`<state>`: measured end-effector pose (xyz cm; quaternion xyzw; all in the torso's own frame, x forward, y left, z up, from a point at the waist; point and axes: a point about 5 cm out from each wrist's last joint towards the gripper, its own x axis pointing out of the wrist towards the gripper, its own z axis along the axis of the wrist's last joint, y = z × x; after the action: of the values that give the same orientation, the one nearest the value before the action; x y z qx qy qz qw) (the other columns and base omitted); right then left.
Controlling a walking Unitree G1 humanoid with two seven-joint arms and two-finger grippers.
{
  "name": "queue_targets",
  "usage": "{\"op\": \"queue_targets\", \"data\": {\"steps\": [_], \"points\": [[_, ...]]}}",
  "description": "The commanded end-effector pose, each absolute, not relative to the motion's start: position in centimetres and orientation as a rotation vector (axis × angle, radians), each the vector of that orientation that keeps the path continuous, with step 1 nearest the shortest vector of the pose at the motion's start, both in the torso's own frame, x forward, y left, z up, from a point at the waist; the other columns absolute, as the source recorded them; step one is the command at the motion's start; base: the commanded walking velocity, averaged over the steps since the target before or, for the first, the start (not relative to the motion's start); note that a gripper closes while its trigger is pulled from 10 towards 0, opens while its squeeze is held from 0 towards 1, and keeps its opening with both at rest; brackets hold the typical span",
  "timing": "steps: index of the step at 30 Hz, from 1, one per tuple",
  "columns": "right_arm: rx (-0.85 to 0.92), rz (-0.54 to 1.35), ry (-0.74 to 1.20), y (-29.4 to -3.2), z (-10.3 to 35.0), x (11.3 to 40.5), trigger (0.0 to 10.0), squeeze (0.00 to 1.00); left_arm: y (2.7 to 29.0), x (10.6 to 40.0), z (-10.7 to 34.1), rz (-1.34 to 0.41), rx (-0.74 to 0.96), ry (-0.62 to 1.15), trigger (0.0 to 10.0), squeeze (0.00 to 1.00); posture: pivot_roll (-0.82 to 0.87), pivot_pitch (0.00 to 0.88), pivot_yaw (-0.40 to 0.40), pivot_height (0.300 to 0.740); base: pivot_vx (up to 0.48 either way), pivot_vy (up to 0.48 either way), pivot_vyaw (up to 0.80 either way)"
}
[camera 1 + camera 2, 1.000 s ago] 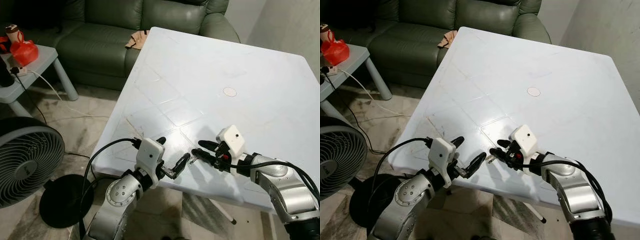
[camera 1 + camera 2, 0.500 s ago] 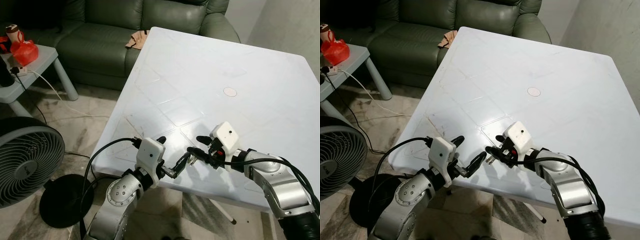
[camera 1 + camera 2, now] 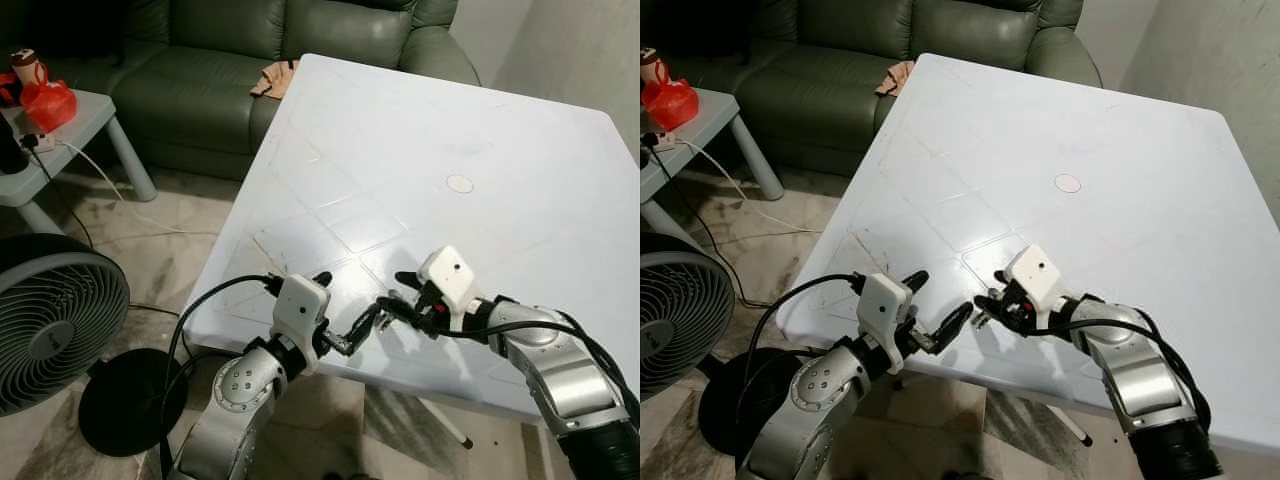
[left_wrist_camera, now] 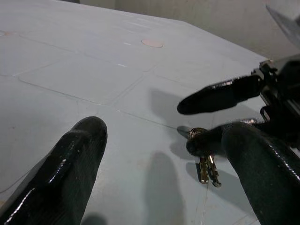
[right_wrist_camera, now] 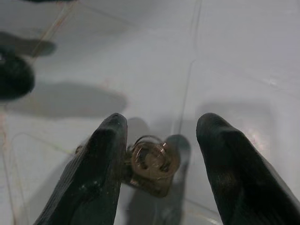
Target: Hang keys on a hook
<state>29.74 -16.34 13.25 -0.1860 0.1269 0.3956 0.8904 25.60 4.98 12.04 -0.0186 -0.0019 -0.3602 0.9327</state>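
Over the white surface (image 3: 480, 150), I keep my right gripper (image 5: 157, 154) spread astride the keys (image 4: 206, 164), left gripper (image 4: 154, 173) spread beside them, aiming to pinch the ring squarely.

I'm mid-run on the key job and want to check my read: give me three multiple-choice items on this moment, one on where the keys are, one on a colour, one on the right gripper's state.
1. Where are the keys?
A. on the sofa
B. on the white table near its front edge
C. on the floor by the fan

2. What colour is the sofa?
A. dark green
B. red
C. white

3. How does the right gripper stand?
A. shut on the keys
B. open, fingers either side of the keys
C. hanging idle under the table

Answers:
1 B: the keys lie on the white table, between the left gripper and the right gripper.
2 A: the sofa behind the table is dark green.
3 B: the right wrist view shows both fingers apart, with the key ring between them.
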Motion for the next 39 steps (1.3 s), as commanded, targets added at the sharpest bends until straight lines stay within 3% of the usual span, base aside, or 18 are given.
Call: {"op": "queue_targets", "data": {"steps": [1, 10, 11, 13, 15, 39], "points": [[-0.406, 0.824, 0.298, -16.75, 12.67, 29.51, 10.0, 0.0, 4.84, 25.44, 12.26, -0.737, -0.039, -0.008, 10.0, 0.0, -0.03, 0.163, -0.084, 0.74, 0.0, 0.0, 0.0], [-0.376, 0.821, 0.338, -16.73, 12.22, 29.31, 9.7, 0.0, 4.87, 25.44, 12.35, -0.736, -0.041, -0.01, 10.0, 0.0, -0.03, 0.161, -0.082, 0.74, 0.0, 0.0, 0.0], [-0.38, 0.815, 0.338, -16.75, 12.2, 29.35, 7.0, 0.0, 4.87, 25.45, 12.34, -0.736, -0.04, -0.01, 10.0, 0.0, -0.03, 0.161, -0.082, 0.74, 0.0, 0.0, 0.0], [-0.384, 0.814, 0.334, -16.78, 12.19, 29.35, 4.6, 0.0, 4.89, 25.43, 12.33, -0.735, -0.04, -0.01, 10.0, 0.0, -0.02, 0.163, -0.083, 0.74, 0.0, 0.0, 0.0], [-0.378, 0.81, 0.329, -16.83, 12.23, 29.32, 0.0, 0.0, 4.91, 25.42, 12.33, -0.734, -0.04, -0.01, 10.0, 0.0, -0.02, 0.165, -0.082, 0.74, 0.0, 0.0, 0.0], [-0.354, 0.806, 0.319, -16.95, 12.52, 29.4, 0.0, 0.0, 5.0, 25.42, 12.38, -0.725, -0.042, -0.011, 10.0, 0.0, -0.03, 0.176, -0.081, 0.74, 0.0, 0.0, 0.0]]}}
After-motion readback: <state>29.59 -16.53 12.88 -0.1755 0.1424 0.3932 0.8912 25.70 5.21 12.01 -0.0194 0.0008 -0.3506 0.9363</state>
